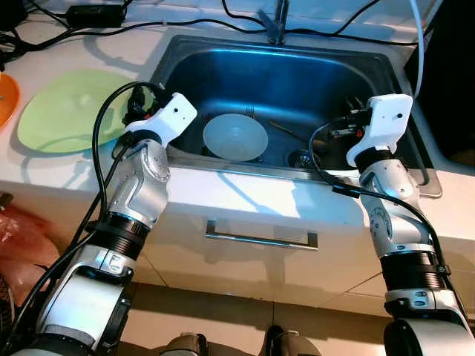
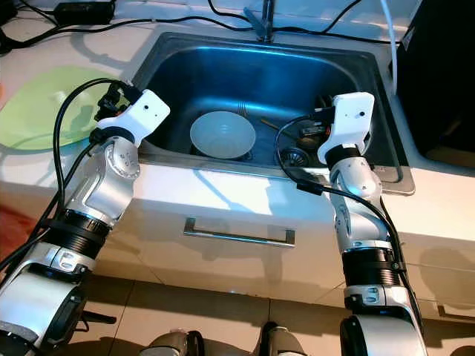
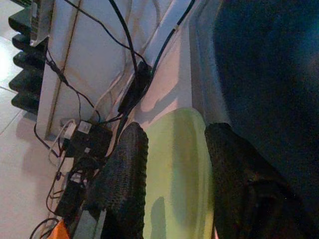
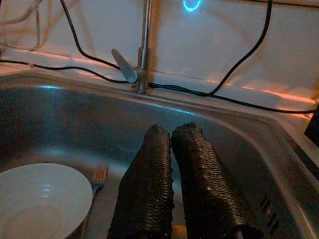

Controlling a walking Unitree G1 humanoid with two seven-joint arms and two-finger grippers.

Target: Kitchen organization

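Observation:
A white bowl [image 1: 235,136] lies in the steel sink [image 1: 223,172], with a fork [image 4: 98,177] just behind it and a thin utensil [image 1: 286,131] to its right. A light green plate [image 1: 70,107] rests on the counter left of the sink. My left gripper [image 3: 177,130] hovers open over the counter at the sink's left rim; the green plate [image 3: 174,189] shows between its fingers. My right gripper [image 4: 172,130] is shut with nothing in it, held over the sink's right side near the drain [image 1: 299,158], right of the bowl [image 4: 40,199].
An orange plate [image 1: 6,96] peeks in at the far left. The faucet [image 1: 278,22] stands behind the sink among black cables and a power adapter [image 1: 96,12]. A drawer handle [image 1: 260,237] sits below the counter edge. A red bag [image 1: 18,245] lies on the floor.

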